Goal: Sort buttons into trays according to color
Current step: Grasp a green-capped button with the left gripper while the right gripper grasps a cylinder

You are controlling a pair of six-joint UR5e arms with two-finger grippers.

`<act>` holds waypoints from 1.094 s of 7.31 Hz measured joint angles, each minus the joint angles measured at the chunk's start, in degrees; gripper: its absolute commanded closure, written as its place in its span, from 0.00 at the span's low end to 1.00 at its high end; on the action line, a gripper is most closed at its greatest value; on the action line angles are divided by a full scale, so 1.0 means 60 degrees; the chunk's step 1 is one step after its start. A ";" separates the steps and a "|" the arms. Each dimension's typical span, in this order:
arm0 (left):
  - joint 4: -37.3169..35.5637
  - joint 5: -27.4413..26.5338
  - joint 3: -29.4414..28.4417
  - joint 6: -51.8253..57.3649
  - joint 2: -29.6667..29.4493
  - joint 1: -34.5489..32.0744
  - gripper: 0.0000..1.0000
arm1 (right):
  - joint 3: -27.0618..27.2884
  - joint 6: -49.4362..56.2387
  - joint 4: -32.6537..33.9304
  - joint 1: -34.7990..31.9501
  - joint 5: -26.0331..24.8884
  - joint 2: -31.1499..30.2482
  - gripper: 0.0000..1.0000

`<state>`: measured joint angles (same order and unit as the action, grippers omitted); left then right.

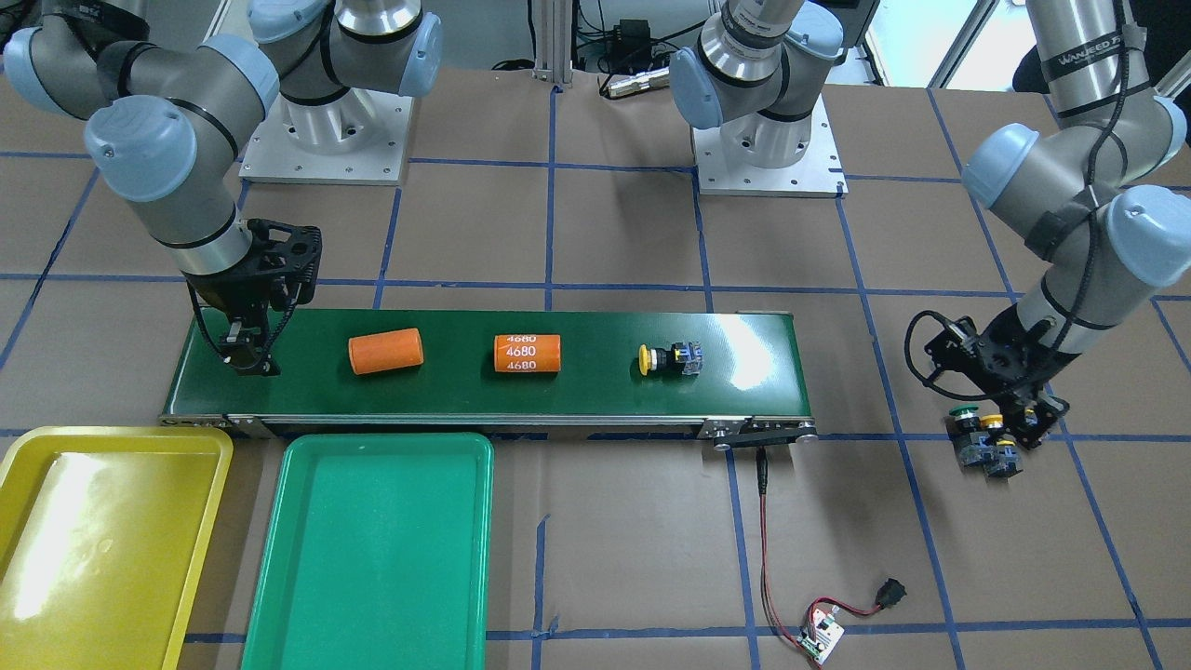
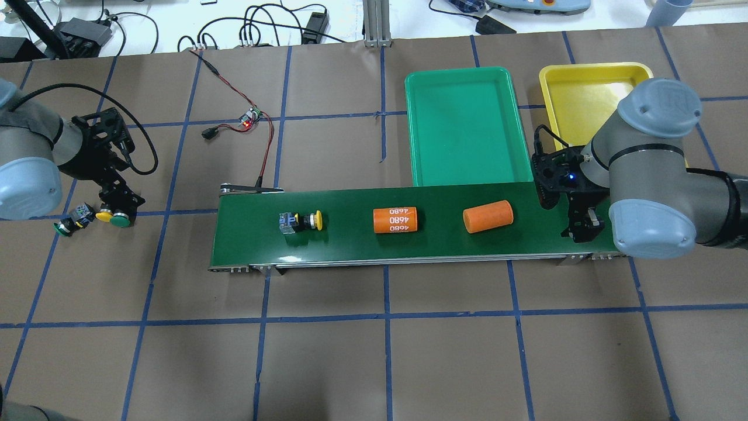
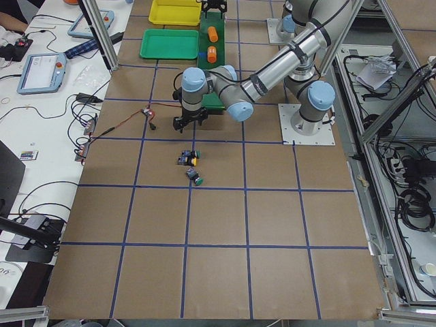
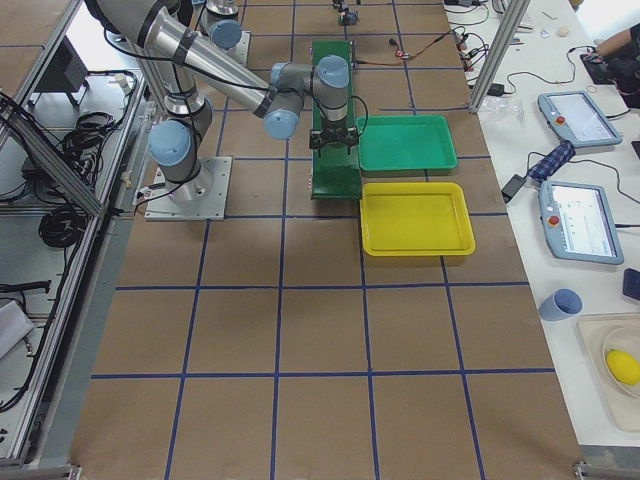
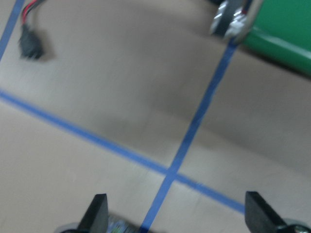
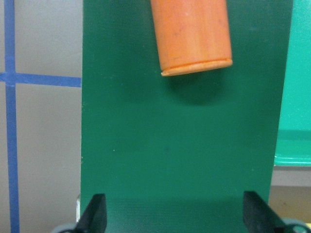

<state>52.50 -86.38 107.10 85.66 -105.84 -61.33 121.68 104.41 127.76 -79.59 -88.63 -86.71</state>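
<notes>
One yellow button (image 1: 668,359) lies on its side on the conveyor belt (image 1: 577,395), also seen from overhead (image 2: 301,221). A small cluster of green and yellow buttons (image 2: 105,216) sits on the brown table off the belt's end. My left gripper (image 2: 117,204) hovers right over that cluster, open, with nothing between its fingers (image 5: 99,213). My right gripper (image 1: 249,358) hangs open over the belt's other end, its fingertips (image 6: 97,213) empty. The green tray (image 1: 372,558) and the yellow tray (image 1: 93,540) lie side by side beside that end, with no buttons in them.
Two orange cylinders lie on the belt, a plain one (image 1: 385,351) near my right gripper and one marked 4680 (image 1: 527,353) at mid-belt. A small circuit board (image 1: 819,637) with red wires lies on the table by the belt's motor end.
</notes>
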 measured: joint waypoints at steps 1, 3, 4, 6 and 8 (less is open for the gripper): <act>0.0016 -0.0472 -0.0403 0.0198 -0.0346 0.0340 0.00 | -0.0004 -0.0025 0.0003 -0.0033 -0.0001 0.0005 0.00; 0.0008 -0.0770 -0.0740 0.1012 -0.1033 0.1442 0.00 | -0.0005 -0.0044 0.0005 -0.0052 0.0002 0.0009 0.00; -0.0056 -0.0802 -0.0782 0.1179 -0.1375 0.1815 0.00 | -0.0004 -0.0051 0.0005 -0.0058 0.0005 0.0009 0.00; -0.0424 -0.0843 -0.0796 0.1328 -0.1947 0.2047 0.00 | 0.0006 -0.0060 0.0006 -0.0064 0.0015 0.0009 0.00; -0.0736 -0.0801 -0.0801 0.1371 -0.2298 0.2069 0.78 | 0.0006 -0.0226 0.0002 -0.0166 0.0017 0.0009 0.00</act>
<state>48.09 -91.18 102.29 93.88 -119.63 -48.91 121.71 103.05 127.77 -80.58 -88.53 -86.66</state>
